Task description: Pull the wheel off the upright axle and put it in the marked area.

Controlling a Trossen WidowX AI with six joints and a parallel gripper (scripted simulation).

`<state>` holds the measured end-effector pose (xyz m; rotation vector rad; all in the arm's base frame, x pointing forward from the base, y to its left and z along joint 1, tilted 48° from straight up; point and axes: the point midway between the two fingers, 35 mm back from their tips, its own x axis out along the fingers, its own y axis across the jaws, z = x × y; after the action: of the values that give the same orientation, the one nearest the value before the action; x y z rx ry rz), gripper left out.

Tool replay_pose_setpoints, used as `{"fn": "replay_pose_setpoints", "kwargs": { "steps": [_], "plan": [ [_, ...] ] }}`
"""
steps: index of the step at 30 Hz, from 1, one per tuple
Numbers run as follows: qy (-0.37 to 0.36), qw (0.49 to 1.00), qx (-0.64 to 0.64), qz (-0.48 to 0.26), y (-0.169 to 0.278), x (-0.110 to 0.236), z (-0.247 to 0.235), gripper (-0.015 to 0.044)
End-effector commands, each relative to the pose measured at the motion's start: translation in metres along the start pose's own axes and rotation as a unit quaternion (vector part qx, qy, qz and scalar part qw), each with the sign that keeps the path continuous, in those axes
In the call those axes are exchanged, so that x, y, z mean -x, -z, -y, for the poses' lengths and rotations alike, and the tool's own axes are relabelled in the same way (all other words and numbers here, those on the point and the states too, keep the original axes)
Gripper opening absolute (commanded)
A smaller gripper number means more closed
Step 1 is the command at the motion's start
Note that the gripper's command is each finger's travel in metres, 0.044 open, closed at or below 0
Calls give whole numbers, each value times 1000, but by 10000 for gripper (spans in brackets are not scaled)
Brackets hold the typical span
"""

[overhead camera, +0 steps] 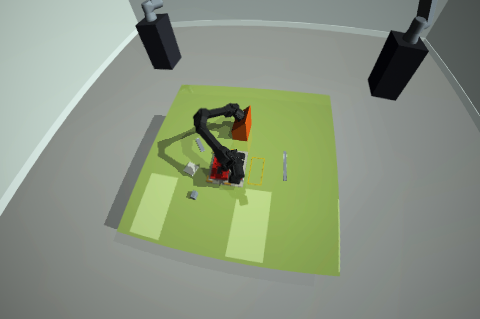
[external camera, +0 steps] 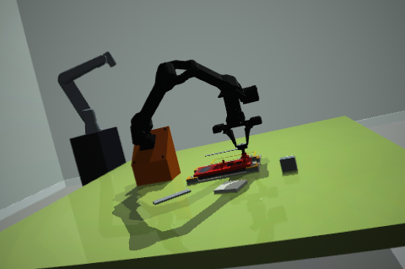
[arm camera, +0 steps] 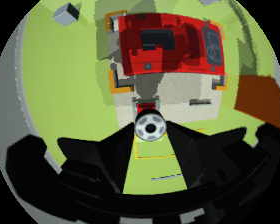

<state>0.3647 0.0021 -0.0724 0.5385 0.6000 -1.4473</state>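
Wheel (arm camera: 149,128) sits clamped between end effector (external camera: 241,147) fingertips, above the red assembly (external camera: 224,166).

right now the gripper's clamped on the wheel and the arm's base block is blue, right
Not quite: the base block is orange, not blue, as the exterior view shows. The rest holds: the gripper is shut on the wheel, seen in the wrist view.

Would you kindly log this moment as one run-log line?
gripper: shut on wheel | position: over red assembly | marked area: no wheel in it | release: not yet done
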Motion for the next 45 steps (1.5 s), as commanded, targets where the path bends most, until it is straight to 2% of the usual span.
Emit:
{"fn": "replay_pose_setpoints", "kwargs": {
  "steps": [1, 40, 45],
  "plan": [
    [-4, 1000, 0, -2, 1, 6, -1, 0],
    [-5, 1000, 1, -1, 1, 19, 0, 0],
    [-5, 1000, 2, -2, 1, 30, 0, 0]
  ]
}}
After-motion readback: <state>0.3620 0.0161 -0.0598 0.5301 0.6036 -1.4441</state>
